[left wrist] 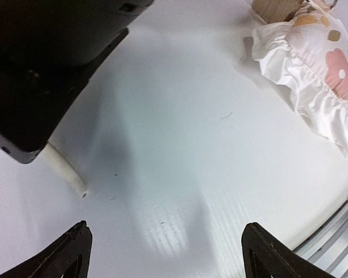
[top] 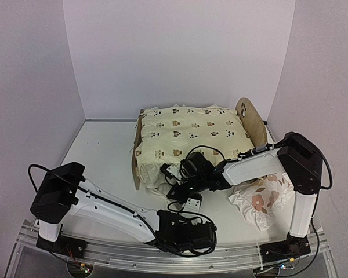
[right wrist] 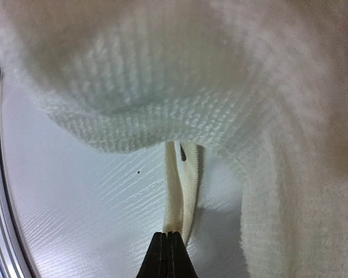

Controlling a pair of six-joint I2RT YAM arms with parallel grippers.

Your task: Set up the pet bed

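Note:
The pet bed (top: 247, 117) stands at the back middle, its light-wood headboard with paw cutouts on the right and its footboard on the left. A cream cushion (top: 188, 136) printed with small animals lies over it and spills past the near left corner. My right gripper (top: 169, 172) reaches in there and is shut on one of the cushion's cream tie strings (right wrist: 181, 185), pinched at the fingertips (right wrist: 167, 255) just under the cushion's edge (right wrist: 162, 98). My left gripper (top: 185, 202) hovers open over bare table (left wrist: 180, 174), holding nothing.
A white ruffled pillow (top: 261, 197) with red-brown flowers lies on the table under the right arm, also in the left wrist view as the pillow (left wrist: 319, 75). A loose tie string end (left wrist: 66, 171) rests beside the right arm's dark body. The metal rail (top: 162, 255) runs along the near edge.

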